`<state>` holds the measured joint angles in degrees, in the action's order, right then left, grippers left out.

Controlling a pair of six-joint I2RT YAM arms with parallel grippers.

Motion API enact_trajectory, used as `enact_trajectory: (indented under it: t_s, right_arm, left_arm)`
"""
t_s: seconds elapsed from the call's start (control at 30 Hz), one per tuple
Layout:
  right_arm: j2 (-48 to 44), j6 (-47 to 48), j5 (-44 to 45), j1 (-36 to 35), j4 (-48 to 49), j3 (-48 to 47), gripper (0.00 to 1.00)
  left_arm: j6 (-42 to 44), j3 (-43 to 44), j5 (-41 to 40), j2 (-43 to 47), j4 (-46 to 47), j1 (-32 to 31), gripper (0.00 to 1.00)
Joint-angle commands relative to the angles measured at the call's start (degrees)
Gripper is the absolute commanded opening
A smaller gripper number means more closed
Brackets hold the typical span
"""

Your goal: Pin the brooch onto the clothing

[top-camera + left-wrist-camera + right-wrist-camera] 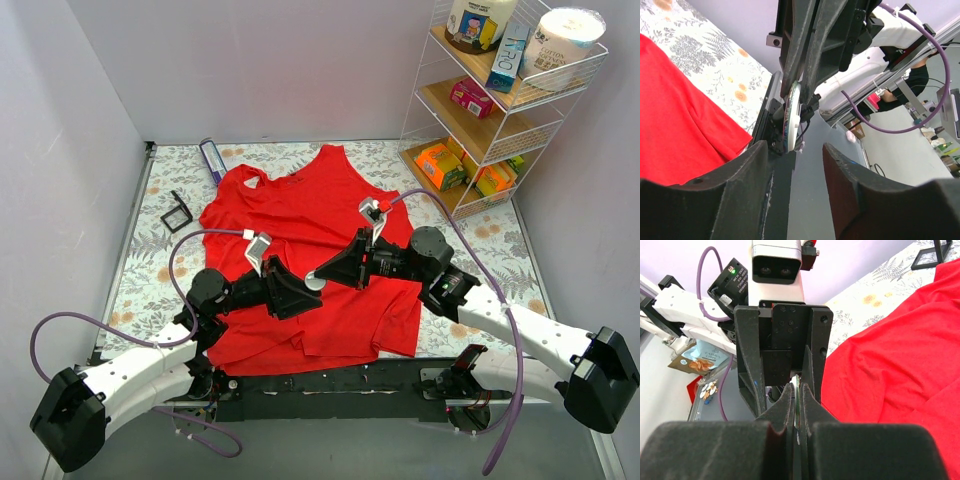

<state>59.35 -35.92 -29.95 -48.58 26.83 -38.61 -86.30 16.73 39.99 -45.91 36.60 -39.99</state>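
My right gripper pinches the brooch tight by its edge, over the red clothing. My left gripper is spread apart. The brooch sits just past its fingertips, not squeezed by them.

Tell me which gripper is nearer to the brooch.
Right. The right gripper pinches the brooch edge-on between its shut fingers. The left gripper faces it, fingers apart and just short of the disc, above the red tank top.
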Motion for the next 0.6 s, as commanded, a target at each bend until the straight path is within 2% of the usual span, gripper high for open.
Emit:
enact_trajectory:
  t_s: [0.0,0.27,0.3,0.4,0.5,0.57]
  right_arm:
    - [0.1,-1.0,0.8,-0.6,4.7,0.7,0.01]
    - [0.5,-1.3,0.3,-0.6,5.3,1.0,0.01]
    - [0.6,-1.3,0.2,-0.6,5.3,1.0,0.01]
    - [0.8,-1.4,0.0,-0.6,5.3,1.1,0.01]
    - [0.8,-1.7,-0.8,-0.6,4.7,0.8,0.02]
    - [0.7,-1.6,-1.2,-0.6,4.0,0.8,0.06]
  left_arm:
    - [-2.2,-1.2,-3.2,0.5,6.0,-0.2,0.44]
    - [-2.4,-1.2,-5.0,0.2,6.9,-0.2,0.27]
    - [-2.5,-1.1,-4.9,0.1,7.0,-0.2,0.16]
    - [-2.3,-1.1,-5.0,-0.1,6.4,-0.2,0.0]
    - [-2.1,-1.3,-4.9,0.2,5.7,-0.2,0.0]
    - [-1.9,-1.4,-5.2,0.6,4.6,-0.2,0.0]
